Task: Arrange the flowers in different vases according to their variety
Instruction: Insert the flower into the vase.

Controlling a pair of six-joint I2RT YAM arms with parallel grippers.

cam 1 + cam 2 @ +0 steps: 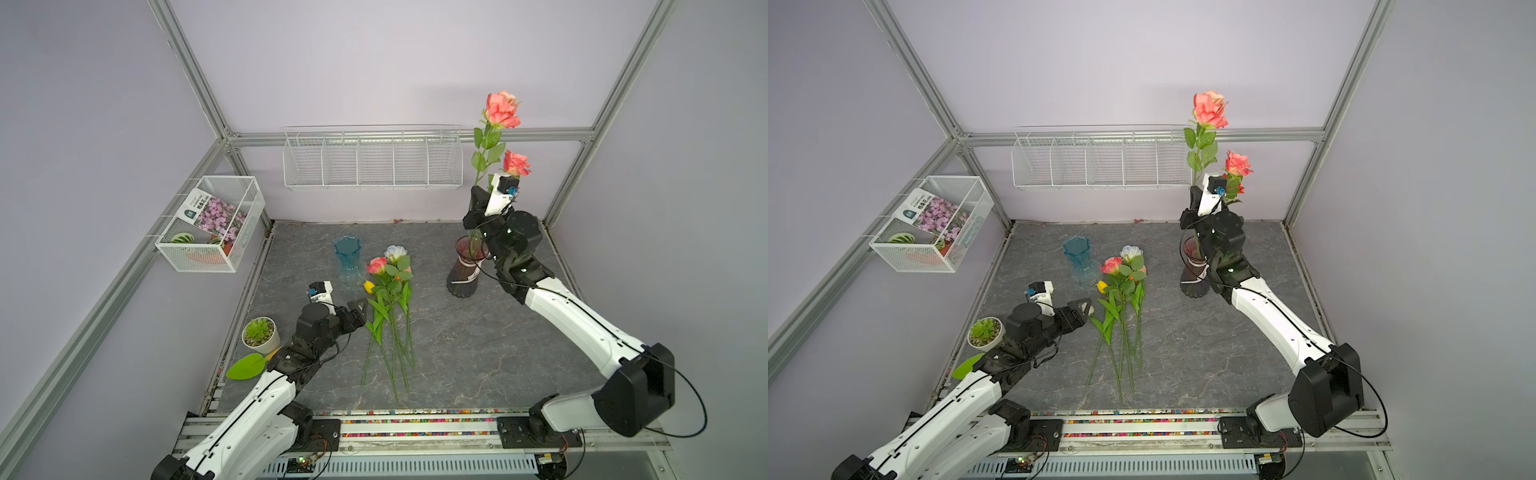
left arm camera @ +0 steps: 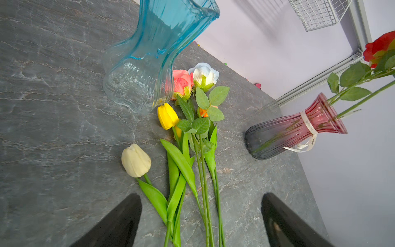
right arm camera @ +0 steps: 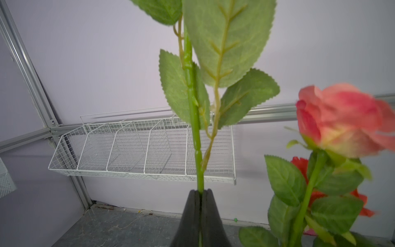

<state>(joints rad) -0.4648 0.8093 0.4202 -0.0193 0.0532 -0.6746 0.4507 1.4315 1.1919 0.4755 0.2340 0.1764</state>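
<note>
Packet (image 1: 212,215) print, ribbon (image 2: 309,126) script — both unreadable.

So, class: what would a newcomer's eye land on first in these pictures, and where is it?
The tall coral-pink rose stands out first, held high at the back right, its stem pinched in the shut right gripper above the maroon vase. Next, the bundle of loose flowers lying mid-table beside the empty teal vase.

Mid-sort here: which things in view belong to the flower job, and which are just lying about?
Job: coral-pink rose in the shut right gripper; dark pink-maroon ribbed glass vase; teal-blue ribbed glass vase; loose roses and tulips.
Lying about: green succulent in white pot; purple-flower packet; white mesh basket; white wire wall rack.
</note>
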